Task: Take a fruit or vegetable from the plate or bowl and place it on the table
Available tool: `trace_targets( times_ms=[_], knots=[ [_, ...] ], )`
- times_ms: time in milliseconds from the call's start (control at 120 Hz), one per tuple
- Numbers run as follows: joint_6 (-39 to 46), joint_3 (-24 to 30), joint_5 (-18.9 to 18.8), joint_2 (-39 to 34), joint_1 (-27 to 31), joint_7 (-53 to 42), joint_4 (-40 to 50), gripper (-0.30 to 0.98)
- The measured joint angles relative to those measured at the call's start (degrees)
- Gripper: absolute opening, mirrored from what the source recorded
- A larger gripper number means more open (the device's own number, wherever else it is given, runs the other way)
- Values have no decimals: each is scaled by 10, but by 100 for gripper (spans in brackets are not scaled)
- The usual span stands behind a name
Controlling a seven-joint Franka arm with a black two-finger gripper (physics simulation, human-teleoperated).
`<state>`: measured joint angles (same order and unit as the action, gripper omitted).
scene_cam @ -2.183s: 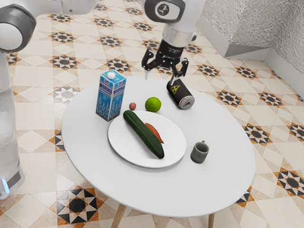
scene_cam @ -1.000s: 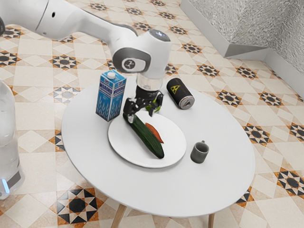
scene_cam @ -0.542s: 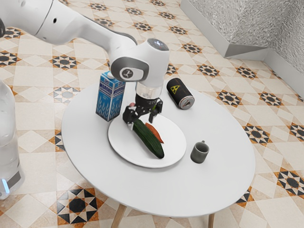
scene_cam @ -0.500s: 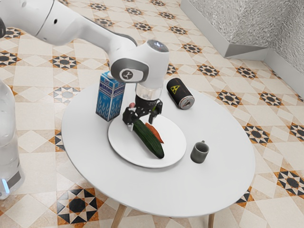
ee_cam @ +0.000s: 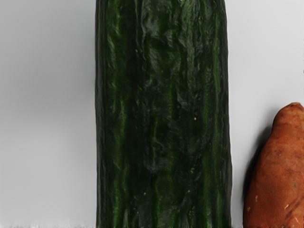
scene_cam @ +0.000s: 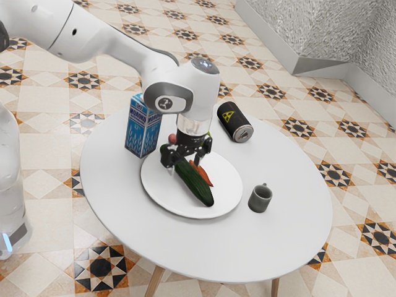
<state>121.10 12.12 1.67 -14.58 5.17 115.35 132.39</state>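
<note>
Since the first frame, one gripper (scene_cam: 185,167) had been carried from beside the black can (scene_cam: 232,120) to above the plate (scene_cam: 161,198), and it had been lowered slightly further since the last one. Its two fingers were held well apart, one on each side of the single cucumber (scene_cam: 195,182), and nothing was gripped between them.

Two vegetables were counted on the one white plate: the cucumber, laid lengthwise with part of it hidden by the gripper, and one sweet potato (scene_cam: 204,175), set just beside it. In the wrist view a narrow strip of plate was seen between the two.

Around the plate, on one round table (scene_cam: 124,204), five more things were counted. One milk carton (scene_cam: 141,133) was stood upright on the exterior view's left. One small red ball (scene_cam: 172,138) and one lime (scene_cam: 208,133) were partly hidden behind the gripper. One can was laid on its side beyond them, and one grey cup (scene_cam: 260,199) was placed on the exterior view's right.
</note>
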Motion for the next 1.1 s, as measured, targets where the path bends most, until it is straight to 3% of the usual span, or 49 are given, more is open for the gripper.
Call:
trace_targets(
  times_ms=[233,467,783,1017,1100],
  knots=[
    [8,-1,0,7,0,1,7,62],
    [11,1,0,9,0,-3,9,25],
    [2,6,0,5,0,-15,-10,19],
    [-24,4,-2,11,0,-36,-95,19],
    [-43,-1,-3,46,3,-46,-161,18]
  ],
)
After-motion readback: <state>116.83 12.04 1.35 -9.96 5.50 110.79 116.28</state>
